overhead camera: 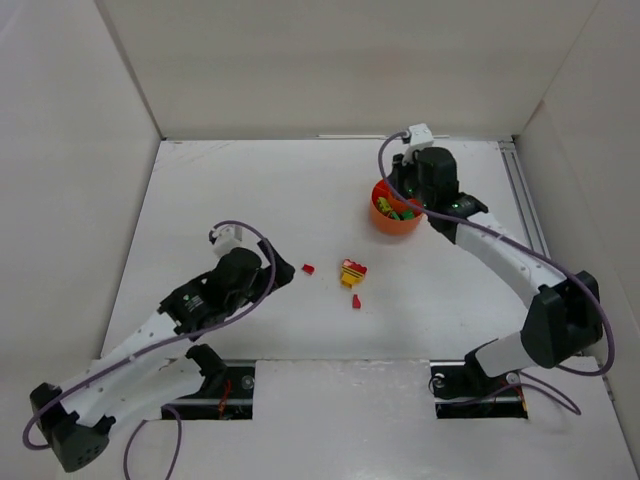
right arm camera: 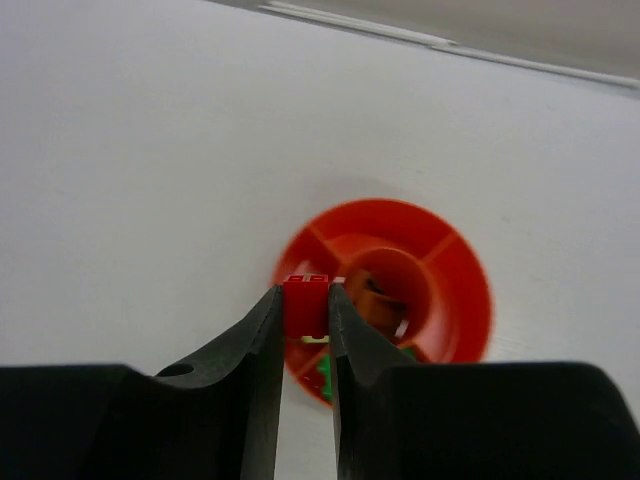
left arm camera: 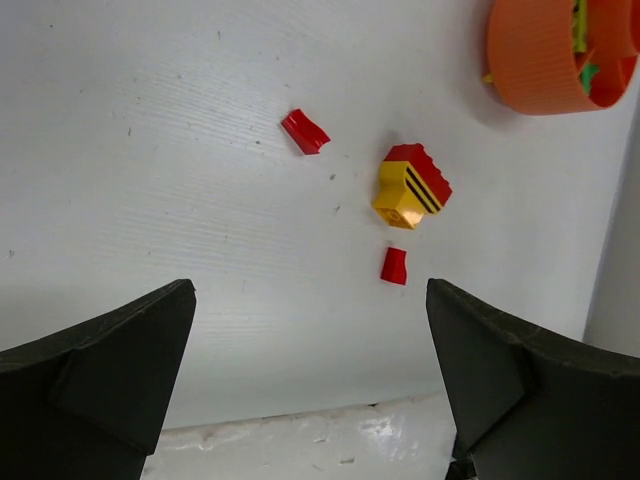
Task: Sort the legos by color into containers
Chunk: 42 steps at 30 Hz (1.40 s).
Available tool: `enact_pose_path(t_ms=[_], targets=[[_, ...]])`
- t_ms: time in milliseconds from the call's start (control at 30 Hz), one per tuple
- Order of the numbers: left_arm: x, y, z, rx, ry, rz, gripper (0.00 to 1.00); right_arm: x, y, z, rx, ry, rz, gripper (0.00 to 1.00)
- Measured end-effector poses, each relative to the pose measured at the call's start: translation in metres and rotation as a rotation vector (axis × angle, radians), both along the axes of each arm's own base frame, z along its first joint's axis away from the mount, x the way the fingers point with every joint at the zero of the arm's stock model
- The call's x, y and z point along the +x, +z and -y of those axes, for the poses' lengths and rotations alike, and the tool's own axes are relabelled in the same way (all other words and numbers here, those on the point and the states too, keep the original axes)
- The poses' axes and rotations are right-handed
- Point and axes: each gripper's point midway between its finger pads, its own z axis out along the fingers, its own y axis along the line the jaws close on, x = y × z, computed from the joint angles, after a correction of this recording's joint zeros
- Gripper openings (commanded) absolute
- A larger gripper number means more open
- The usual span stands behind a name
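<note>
Now R pincer (right arm camera: 306,288) is clamped on a red lego (right arm camera: 306,308) just over the orange bowl (right arm camera: 460,270), prob. to drop it by color, while L pincer (left arm camera: 310,290) hangs wide apart above loose legos (left arm camera: 410,187) on the counter (left arm camera: 150,150).

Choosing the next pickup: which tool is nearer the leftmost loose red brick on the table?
Left. The left tool hangs open just left of that red brick; the right tool is far off above the orange bowl, shut on another red lego.
</note>
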Motion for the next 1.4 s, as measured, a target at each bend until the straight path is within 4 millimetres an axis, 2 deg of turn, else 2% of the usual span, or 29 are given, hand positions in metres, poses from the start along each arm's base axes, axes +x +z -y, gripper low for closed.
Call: enact_pose_path(t_ms=[100, 233, 333, 433, 600, 733, 833, 867, 900, 967, 1033, 1167, 1300, 1400], targets=[[0.013, -0.010, 0.010, 0.057, -0.017, -0.034, 1.00, 0.014, -0.005, 0.052, -0.034, -0.132, -0.026, 0.11], [0.036, -0.018, 0.021, 0.078, -0.036, -0.052, 1.00, 0.023, -0.034, 0.098, -0.094, -0.236, -0.123, 0.11], [0.059, -0.028, 0.020, 0.060, -0.037, -0.088, 0.96, 0.031, -0.054, 0.120, -0.115, -0.277, -0.188, 0.11], [0.078, -0.043, 0.012, 0.058, -0.030, -0.125, 0.96, 0.037, -0.070, 0.134, -0.121, -0.288, -0.238, 0.13], [0.081, -0.069, 0.019, 0.078, -0.093, -0.198, 0.94, 0.038, -0.085, 0.132, -0.127, -0.265, -0.280, 0.15], [0.082, -0.081, 0.023, 0.094, -0.128, -0.232, 0.93, 0.039, -0.089, 0.127, -0.123, -0.237, -0.289, 0.18], [0.085, -0.087, 0.027, 0.098, -0.140, -0.242, 0.91, 0.041, -0.089, 0.124, -0.119, -0.222, -0.290, 0.29], [0.086, -0.089, 0.027, 0.102, -0.145, -0.248, 0.90, 0.043, -0.088, 0.124, -0.120, -0.218, -0.288, 0.37], [0.087, -0.091, 0.029, 0.104, -0.150, -0.253, 0.89, 0.045, -0.089, 0.123, -0.119, -0.216, -0.288, 0.40], [0.088, -0.096, 0.031, 0.108, -0.160, -0.266, 0.89, 0.047, -0.090, 0.122, -0.121, -0.211, -0.288, 0.41], [0.087, -0.101, 0.034, 0.114, -0.170, -0.278, 0.88, 0.048, -0.092, 0.121, -0.120, -0.208, -0.292, 0.49], [0.087, -0.104, 0.045, 0.132, -0.201, -0.285, 0.85, 0.048, -0.093, 0.120, -0.121, -0.200, -0.295, 0.51], [0.089, -0.105, 0.051, 0.147, -0.219, -0.278, 0.80, 0.045, -0.086, 0.121, -0.117, -0.202, -0.284, 0.51], [0.089, -0.109, 0.051, 0.174, -0.222, -0.279, 0.76, 0.037, -0.066, 0.124, -0.110, -0.213, -0.241, 0.52]])
